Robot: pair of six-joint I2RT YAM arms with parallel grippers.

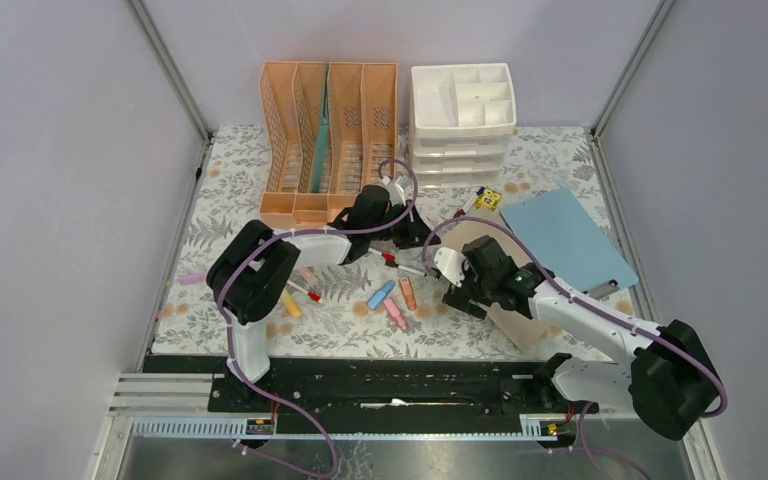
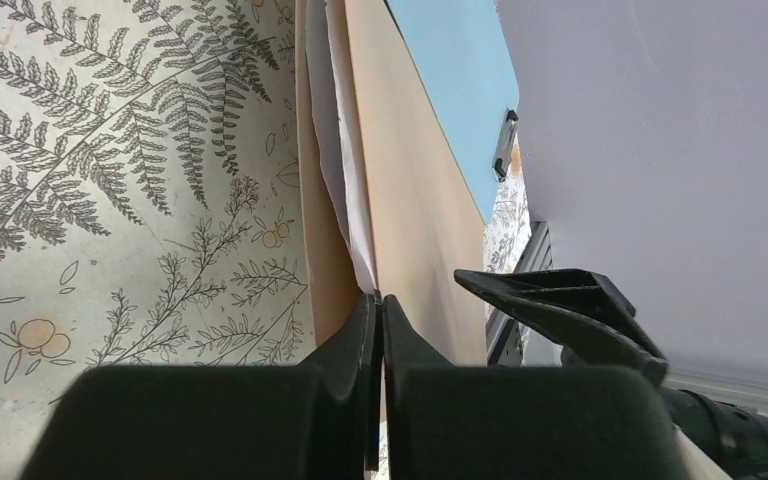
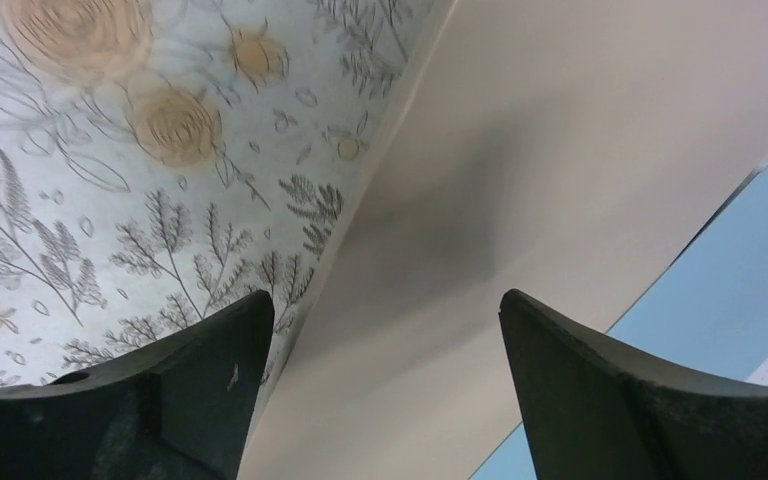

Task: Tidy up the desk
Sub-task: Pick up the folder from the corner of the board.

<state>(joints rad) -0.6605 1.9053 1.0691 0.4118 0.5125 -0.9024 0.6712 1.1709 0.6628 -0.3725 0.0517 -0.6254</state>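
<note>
The desk (image 1: 230, 200) is covered in pale fern-print cloth. A tan folder (image 1: 512, 322) with white sheets inside lies right of centre, partly under a blue clipboard (image 1: 565, 240). My left gripper (image 1: 415, 232) reaches across to the folder's far corner. In the left wrist view it (image 2: 381, 300) is shut on the folder's edge (image 2: 415, 200), where the white paper (image 2: 345, 170) shows. My right gripper (image 1: 457, 292) is open and empty over the folder's near left edge. In the right wrist view it (image 3: 378, 310) straddles the folder (image 3: 520, 200) without touching it.
A peach file rack (image 1: 330, 140) and a white drawer unit (image 1: 462, 120) stand at the back. Several markers and highlighters (image 1: 390, 295) lie scattered at centre front. A small yellow item (image 1: 489, 199) sits by the drawers, and a pink piece (image 1: 192, 278) at the left edge.
</note>
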